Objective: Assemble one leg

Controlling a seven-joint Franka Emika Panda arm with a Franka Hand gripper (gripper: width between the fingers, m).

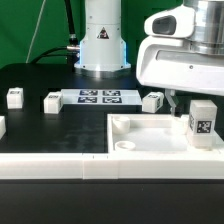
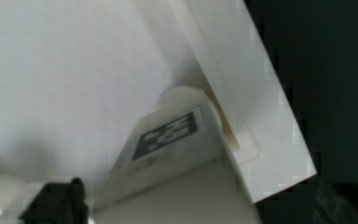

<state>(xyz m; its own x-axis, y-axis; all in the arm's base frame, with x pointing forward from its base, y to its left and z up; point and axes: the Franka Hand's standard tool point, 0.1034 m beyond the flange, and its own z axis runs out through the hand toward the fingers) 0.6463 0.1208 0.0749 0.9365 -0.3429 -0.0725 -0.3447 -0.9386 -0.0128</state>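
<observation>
A leg (image 1: 203, 122), a small white block with a black-and-white tag facing front, stands upright at the right end of the large white square panel (image 1: 150, 136). My gripper (image 1: 186, 104) hangs just above and beside it. In the wrist view the gripper (image 2: 199, 205) has its dark fingertips (image 2: 55, 200) far apart, so it is open. The tagged leg (image 2: 167, 137) lies ahead of them against the panel's white surface (image 2: 69, 80). Three more legs lie on the black table: one (image 1: 15, 97), a second (image 1: 51, 101) and a third (image 1: 152, 101).
The marker board (image 1: 100, 97) lies in front of the robot base (image 1: 102, 40). A white piece (image 1: 2, 127) shows at the exterior view's left edge. The panel has a raised rim and takes up the front right of the table.
</observation>
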